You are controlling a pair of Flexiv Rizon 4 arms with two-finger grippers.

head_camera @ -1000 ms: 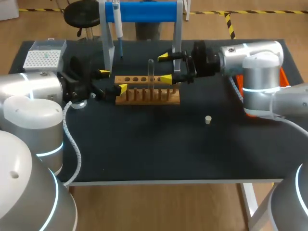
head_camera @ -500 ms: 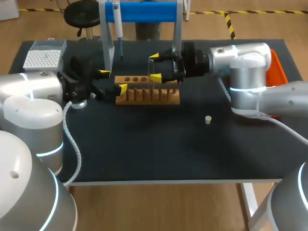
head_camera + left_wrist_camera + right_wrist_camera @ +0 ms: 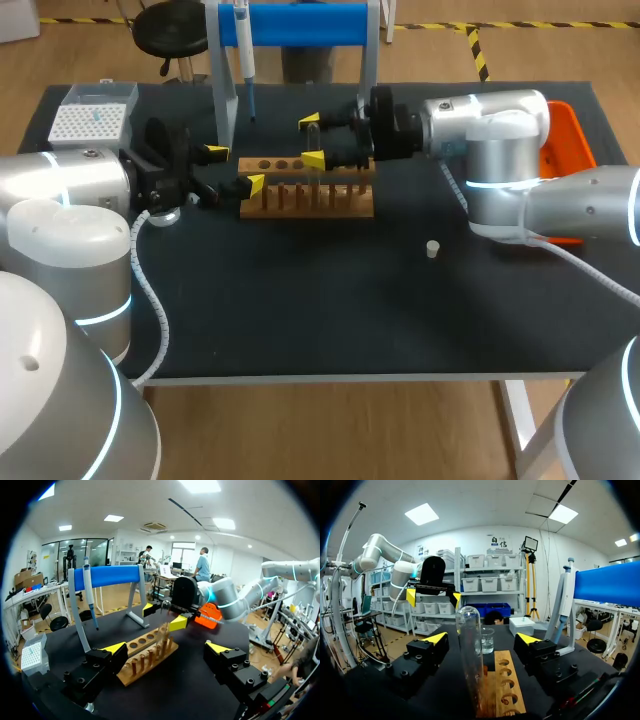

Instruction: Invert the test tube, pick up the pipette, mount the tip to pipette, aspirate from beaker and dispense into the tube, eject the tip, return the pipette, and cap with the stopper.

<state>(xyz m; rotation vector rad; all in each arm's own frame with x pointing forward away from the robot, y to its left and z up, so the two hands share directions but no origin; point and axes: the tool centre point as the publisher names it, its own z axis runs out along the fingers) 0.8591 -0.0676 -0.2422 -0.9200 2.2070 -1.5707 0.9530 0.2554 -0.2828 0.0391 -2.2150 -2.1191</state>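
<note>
A clear test tube (image 3: pixel 314 138) stands upright, closed end up, on the wooden rack (image 3: pixel 340 205). My right gripper (image 3: pixel 312 141) is open and lies on its side around the tube, one yellow tip on each side. In the right wrist view the tube (image 3: pixel 471 655) stands between the fingers (image 3: pixel 436 638) with a gap on both sides. My left gripper (image 3: pixel 233 168) is open at the rack's left end, holding nothing. The pipette (image 3: pixel 243 45) hangs on the blue-barred stand. A small stopper (image 3: pixel 432 249) lies on the mat. A beaker (image 3: pixel 487 640) shows beyond the rack.
A white tip box (image 3: pixel 88 122) sits at the back left corner. An orange tray (image 3: pixel 566 140) lies at the back right, behind my right arm. The pipette stand's legs (image 3: pixel 222 95) rise just behind the rack. The near half of the black mat (image 3: pixel 320 310) holds only the stopper.
My right arm has slid left along the rack, bringing its open fingers from beside the tube to either side of it. The left arm has not moved.
</note>
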